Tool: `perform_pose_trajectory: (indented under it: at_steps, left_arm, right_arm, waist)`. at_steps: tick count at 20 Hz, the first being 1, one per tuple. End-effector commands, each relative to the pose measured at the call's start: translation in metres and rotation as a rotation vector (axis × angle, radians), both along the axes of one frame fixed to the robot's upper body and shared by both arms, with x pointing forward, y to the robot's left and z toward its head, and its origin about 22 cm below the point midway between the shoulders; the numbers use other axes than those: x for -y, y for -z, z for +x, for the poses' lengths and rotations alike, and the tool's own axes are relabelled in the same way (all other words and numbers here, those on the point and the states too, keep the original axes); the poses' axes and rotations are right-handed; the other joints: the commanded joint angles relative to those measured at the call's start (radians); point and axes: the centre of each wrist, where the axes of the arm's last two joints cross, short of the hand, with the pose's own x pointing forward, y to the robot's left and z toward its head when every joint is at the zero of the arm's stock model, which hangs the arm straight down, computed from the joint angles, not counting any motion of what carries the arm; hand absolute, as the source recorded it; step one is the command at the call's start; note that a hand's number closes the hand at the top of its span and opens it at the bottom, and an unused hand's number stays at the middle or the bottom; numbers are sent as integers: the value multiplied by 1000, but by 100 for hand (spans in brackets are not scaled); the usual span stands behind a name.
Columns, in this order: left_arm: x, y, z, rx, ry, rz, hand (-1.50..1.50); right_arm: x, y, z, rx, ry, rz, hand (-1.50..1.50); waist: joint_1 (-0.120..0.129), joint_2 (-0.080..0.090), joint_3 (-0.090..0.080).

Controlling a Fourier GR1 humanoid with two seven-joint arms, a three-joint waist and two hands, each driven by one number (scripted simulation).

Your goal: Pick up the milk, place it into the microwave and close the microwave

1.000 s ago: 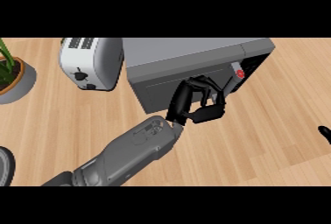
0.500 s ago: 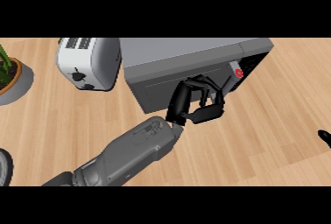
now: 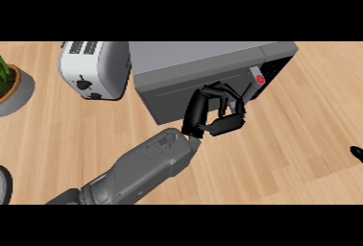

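Left robot hand (image 3: 215, 111): fingers curled against the microwave (image 3: 202, 72) front, holding nothing I can see. Milk: I cannot find it. Right robot hand (image 3: 356, 153): cut off at edge, state unclear. Toaster (image 3: 94, 68) on surface (image 3: 297, 144).

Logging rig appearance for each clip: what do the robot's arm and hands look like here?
One grey forearm comes in from the lower left, blocky and smooth-shelled, with panel seams near the wrist. It ends in a black left hand with slim jointed fingers and a thumb. No cables or markings show. Of the right hand only a black tip appears at the right edge.
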Motion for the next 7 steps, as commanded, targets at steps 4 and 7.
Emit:
perform_pose_trajectory:
  at_steps: [4,7]
  left_arm:
    - [-15,1,27,-32,-137,8,150]
    - [-13,-5,30,-27,-139,0,150]
  right_arm:
    - [-2,-5,0,10,-16,10,-150]
    - [-3,-5,-1,-2,-31,0,-150]
  waist:
    - [-7,18,-2]
    - [-13,18,0]
